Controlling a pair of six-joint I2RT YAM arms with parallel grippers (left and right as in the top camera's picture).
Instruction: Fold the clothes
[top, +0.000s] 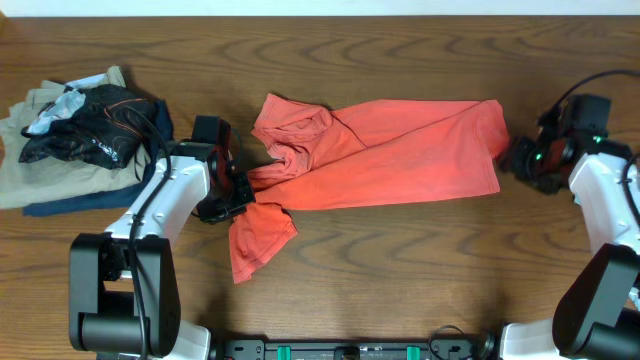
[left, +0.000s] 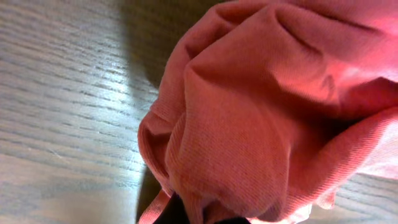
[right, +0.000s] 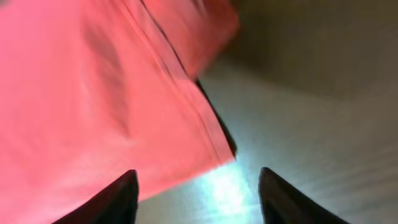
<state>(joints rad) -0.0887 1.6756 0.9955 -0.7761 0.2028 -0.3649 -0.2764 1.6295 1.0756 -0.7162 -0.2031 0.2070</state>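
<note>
A: Shirt, where?
B: Mid table. Coral, lying lengthways left to right. The left end is bunched and creased, and one sleeve flops toward the near edge.
A: Left gripper?
B: At the bunched left end, just beside the sleeve. In the wrist view the fabric is gathered into a tight wad running down into the dark fingertips. Clamped on the shirt.
A: Right gripper?
B: At the right end of the shirt, by the hem. The wrist view is blurred. Fingers spread wide, hem corner ahead of them, table showing between. Released.
A: Else?
B: Pile of beige, black and blue garments at far left, well apart from the shirt
</note>
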